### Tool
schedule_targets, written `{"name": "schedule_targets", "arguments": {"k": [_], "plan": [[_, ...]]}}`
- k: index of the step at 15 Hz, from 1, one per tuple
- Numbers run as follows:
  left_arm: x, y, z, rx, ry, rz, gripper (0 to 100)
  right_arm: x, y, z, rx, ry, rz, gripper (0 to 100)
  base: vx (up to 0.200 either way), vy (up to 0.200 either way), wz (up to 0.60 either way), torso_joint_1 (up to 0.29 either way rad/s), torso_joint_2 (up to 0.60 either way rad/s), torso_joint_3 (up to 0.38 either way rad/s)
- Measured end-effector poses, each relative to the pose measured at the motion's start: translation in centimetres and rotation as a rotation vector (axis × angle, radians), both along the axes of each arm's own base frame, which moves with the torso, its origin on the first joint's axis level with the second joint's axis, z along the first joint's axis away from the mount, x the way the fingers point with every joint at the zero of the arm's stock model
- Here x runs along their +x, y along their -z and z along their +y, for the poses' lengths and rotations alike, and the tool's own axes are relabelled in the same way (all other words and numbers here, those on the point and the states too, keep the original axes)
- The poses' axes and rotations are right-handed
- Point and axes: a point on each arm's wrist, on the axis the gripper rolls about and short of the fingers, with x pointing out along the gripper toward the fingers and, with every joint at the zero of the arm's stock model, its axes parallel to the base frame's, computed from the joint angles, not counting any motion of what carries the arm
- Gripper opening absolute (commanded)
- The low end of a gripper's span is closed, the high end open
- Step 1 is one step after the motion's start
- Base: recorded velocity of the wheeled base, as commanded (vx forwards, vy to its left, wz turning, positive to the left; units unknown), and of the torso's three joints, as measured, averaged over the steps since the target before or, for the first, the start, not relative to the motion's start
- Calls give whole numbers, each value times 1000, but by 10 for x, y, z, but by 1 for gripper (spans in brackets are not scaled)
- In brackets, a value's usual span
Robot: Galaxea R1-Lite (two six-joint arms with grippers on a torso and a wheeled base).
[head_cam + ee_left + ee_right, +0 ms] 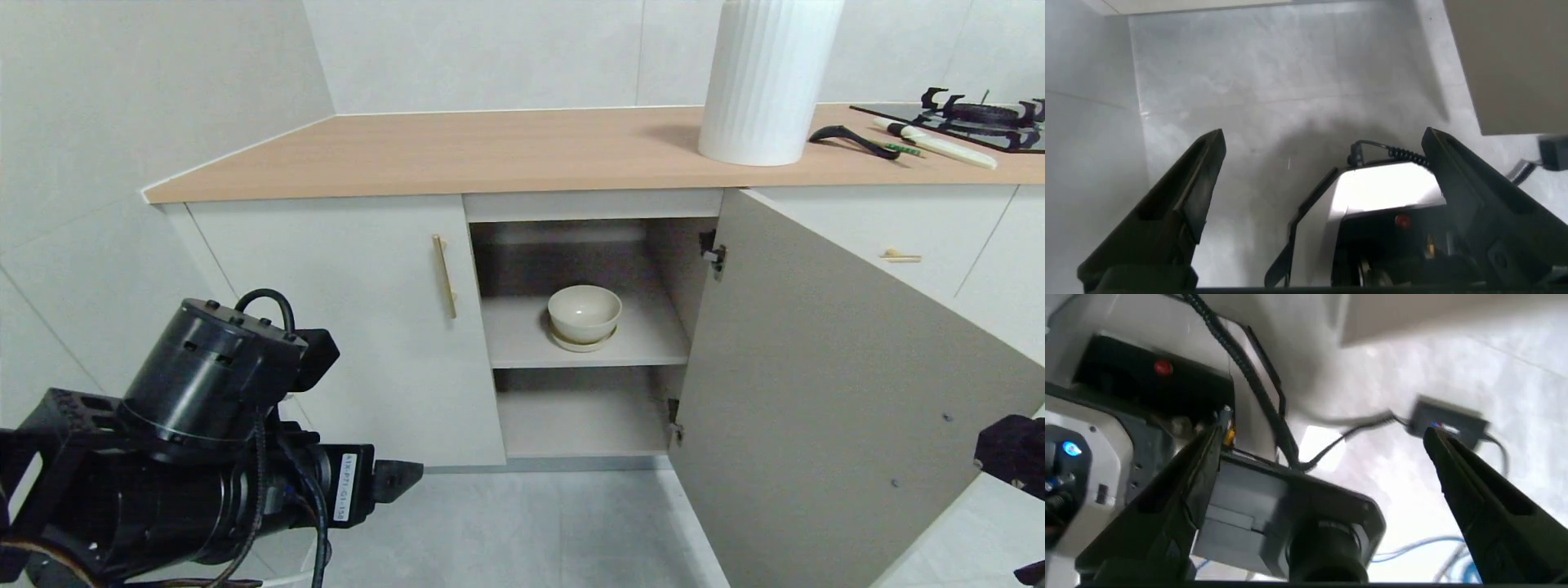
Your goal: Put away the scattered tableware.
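Loose tableware lies at the right end of the counter (490,151): a black spoon (849,139) and a white-handled utensil (939,145), long axes slanting along the front edge, beside the hob (980,114).

The right gripper (1323,433) is judged nearer; the left gripper (1323,139) hangs low, well apart. Both have fingers spread, empty.

A bowl (584,313) sits on a plate (581,344) on the cupboard shelf (522,335).

The open door (816,392) and a ribbed white cylinder (767,82) may obstruct.

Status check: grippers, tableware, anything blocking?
Left gripper open, empty; right gripper open, empty. Bowl on saucer, upper shelf. Door wide open; black utensil on countertop.
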Motion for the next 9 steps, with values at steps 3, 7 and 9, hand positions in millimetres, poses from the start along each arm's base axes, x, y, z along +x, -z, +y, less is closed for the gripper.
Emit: {"name": "schedule_targets", "arguments": {"k": [3, 7, 9], "plan": [[0, 0, 0, 1, 0, 2, 100, -4, -7, -6, -29, 30, 7, 100, 0, 0, 0, 0, 0, 0], [-1, 0, 0, 0, 1, 1, 100, 5, -14, -20, -79, 197, -49, 100, 0, 0, 0, 0, 0, 0], [-1, 0, 0, 0, 1, 0, 100, 9, -17, -27, -90, 261, -58, 100, 0, 0, 0, 0, 0, 0]]}}
